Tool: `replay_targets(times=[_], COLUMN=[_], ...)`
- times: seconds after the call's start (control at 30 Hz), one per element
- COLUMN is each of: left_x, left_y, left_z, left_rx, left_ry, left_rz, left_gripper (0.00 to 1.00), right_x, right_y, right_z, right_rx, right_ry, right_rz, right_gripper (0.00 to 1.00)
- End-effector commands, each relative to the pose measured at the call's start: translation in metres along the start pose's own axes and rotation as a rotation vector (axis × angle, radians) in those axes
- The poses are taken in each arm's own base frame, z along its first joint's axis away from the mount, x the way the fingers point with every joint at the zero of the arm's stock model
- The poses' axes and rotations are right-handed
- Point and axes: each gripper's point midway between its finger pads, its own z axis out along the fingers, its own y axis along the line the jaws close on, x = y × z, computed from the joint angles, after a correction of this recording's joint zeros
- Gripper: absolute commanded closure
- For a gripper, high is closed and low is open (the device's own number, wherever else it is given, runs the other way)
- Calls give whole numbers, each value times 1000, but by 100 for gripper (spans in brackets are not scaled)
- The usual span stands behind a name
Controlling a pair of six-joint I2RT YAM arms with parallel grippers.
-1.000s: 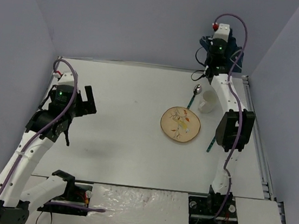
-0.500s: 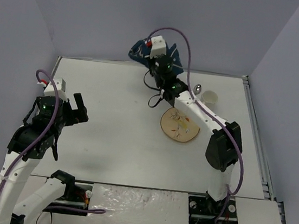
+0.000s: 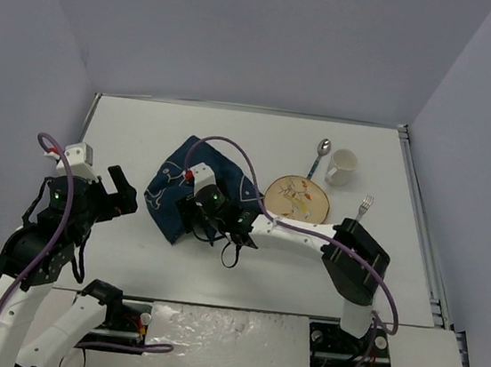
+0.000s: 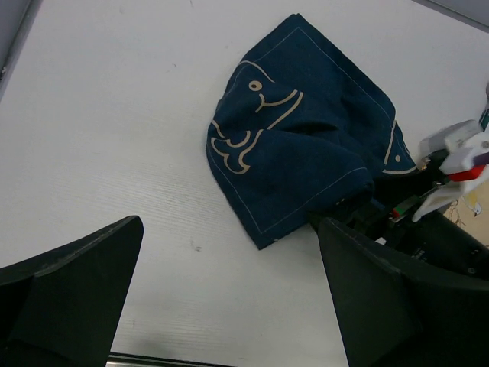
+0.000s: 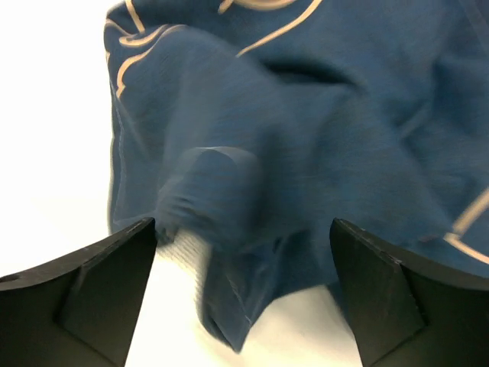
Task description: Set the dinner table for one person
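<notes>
On the dinner table (image 3: pixel 233 137) beside the plate (image 3: pixel 298 199) — placemat (image 3: pixel 171 190) now down, right hand (image 5: pixel 241 229) spread.

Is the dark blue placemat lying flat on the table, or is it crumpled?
Crumpled. The placemat shows deep folds and one side is doubled over itself, so it is not spread flat.

No readable text or numbers (just a line drawing on the cloth (image 4: pixel 306 130))
</notes>
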Motion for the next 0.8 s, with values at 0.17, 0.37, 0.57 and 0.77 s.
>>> replay_targets(times=[0.17, 0.37, 0.57, 0.77], left_x=[22, 40, 53, 67], left_y=[-24, -28, -18, -9], left_z=[39, 73, 110, 143], left_rx=[53, 20, -91, -192], left_ry=[77, 134, 160, 206], left_rz=[-64, -87, -89, -164], left_gripper=[3, 3, 3, 3], right_x=[-90, -70, -50, -32], right_y=[-52, -91, -97, -97], right_z=[-88, -95, -85, -74], right_rx=[76, 85, 48, 24], right_ry=[-178, -107, -23, 32], right_rz=[114, 189, 194, 198], right_gripper=[0, 1, 1, 0])
